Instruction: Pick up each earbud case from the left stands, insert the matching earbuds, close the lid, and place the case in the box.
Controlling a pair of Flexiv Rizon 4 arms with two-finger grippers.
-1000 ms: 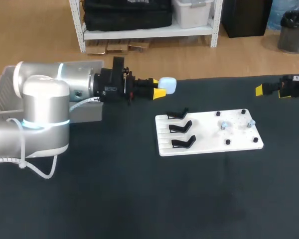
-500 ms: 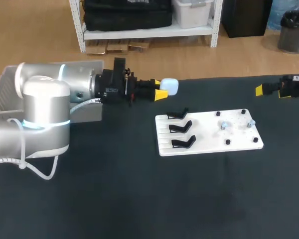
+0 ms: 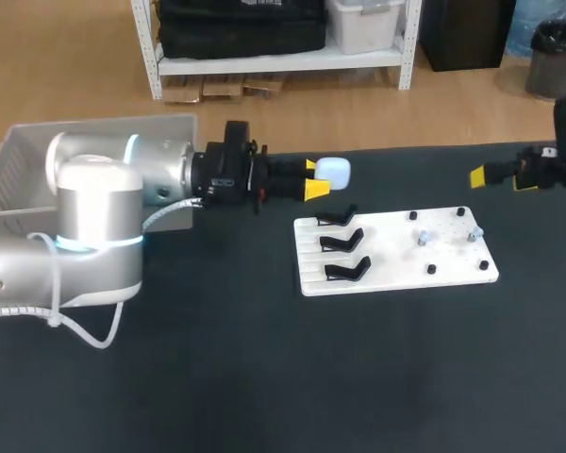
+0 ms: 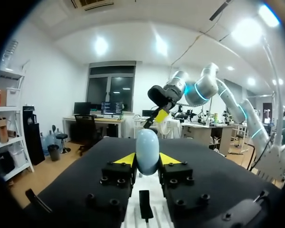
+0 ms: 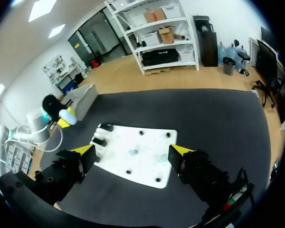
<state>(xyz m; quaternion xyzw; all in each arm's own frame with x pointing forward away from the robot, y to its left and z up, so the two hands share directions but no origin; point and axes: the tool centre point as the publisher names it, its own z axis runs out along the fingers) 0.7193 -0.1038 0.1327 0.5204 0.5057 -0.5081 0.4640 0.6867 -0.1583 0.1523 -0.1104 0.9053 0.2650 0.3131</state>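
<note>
My left gripper [image 3: 313,179] is shut on a pale blue earbud case [image 3: 333,171] and holds it in the air just behind the white board's [image 3: 396,274] back left corner. In the left wrist view the case [image 4: 147,151] stands upright between the yellow tips of this gripper [image 4: 147,159]. Three black stands [image 3: 345,241] line the board's left side with nothing on them. Two small earbuds [image 3: 424,237] lie on the board's right half. My right gripper [image 3: 500,179] hangs open past the board's far right corner, holding nothing. In its own view the right gripper [image 5: 132,153] looks down on the board [image 5: 147,142].
A grey box [image 3: 19,165] stands at the table's back left, behind my left arm; the right wrist view shows this box [image 5: 83,95] too. Small black pegs [image 3: 431,269] dot the board's right half. Dark table [image 3: 292,377] spreads in front of the board.
My left arm has carried the case to the right, closer to the board. My right gripper has shifted slightly left. Both grippers keep the same opening.
</note>
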